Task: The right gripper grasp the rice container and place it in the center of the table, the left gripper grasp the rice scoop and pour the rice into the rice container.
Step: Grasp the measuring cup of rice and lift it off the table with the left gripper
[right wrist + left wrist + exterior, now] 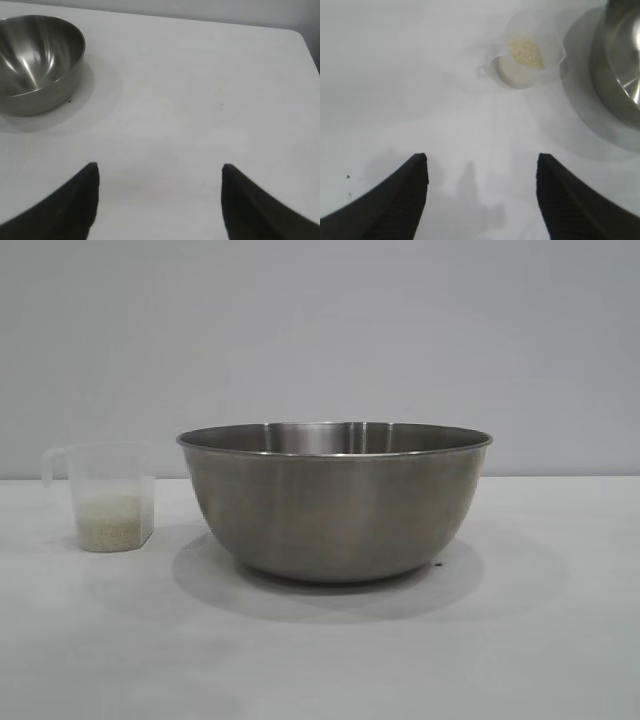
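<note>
The rice container (pixel 335 502), a large steel bowl, stands on the white table (pixel 540 640) near the middle of the exterior view. It also shows in the left wrist view (pixel 620 75) and the right wrist view (pixel 35 60). The rice scoop (pixel 105 495), a clear plastic cup with a side handle, stands upright to the bowl's left, with rice (pixel 110 520) in its bottom; it shows in the left wrist view (pixel 527 55) too. My left gripper (pixel 482 160) is open and empty, well short of the scoop. My right gripper (pixel 160 167) is open and empty, away from the bowl.
A plain grey wall stands behind the table. The table's far edge and a rounded corner (pixel 300 35) show in the right wrist view. Neither arm shows in the exterior view.
</note>
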{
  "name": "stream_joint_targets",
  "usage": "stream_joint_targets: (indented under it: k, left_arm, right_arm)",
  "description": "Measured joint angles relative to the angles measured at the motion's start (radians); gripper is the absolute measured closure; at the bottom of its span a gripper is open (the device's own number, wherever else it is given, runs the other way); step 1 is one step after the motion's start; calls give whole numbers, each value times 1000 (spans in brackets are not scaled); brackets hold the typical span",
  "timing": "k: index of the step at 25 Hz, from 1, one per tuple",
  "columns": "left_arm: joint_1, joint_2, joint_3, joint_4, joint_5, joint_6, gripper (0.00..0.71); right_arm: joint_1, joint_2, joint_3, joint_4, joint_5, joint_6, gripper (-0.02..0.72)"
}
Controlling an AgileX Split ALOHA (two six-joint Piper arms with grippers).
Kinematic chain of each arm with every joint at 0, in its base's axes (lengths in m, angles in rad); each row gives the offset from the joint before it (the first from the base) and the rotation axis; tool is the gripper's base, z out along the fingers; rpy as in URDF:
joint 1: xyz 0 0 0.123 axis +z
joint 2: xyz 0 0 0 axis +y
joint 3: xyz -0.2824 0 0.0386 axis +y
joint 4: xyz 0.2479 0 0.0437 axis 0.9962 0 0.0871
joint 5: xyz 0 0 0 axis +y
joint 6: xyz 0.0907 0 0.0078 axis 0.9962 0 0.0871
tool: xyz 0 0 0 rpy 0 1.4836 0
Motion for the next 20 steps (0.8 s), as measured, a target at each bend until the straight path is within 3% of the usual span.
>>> stream_joint_targets:
  k: [6, 20]
  left_arm:
    - [0, -103, 105, -55, -86, 0, 253]
    - [0, -100, 135, -261, -300, 204, 253]
  right_arm:
    - [0, 0, 0, 0, 0, 0, 261]
    - [0, 0, 0, 0, 0, 0, 261]
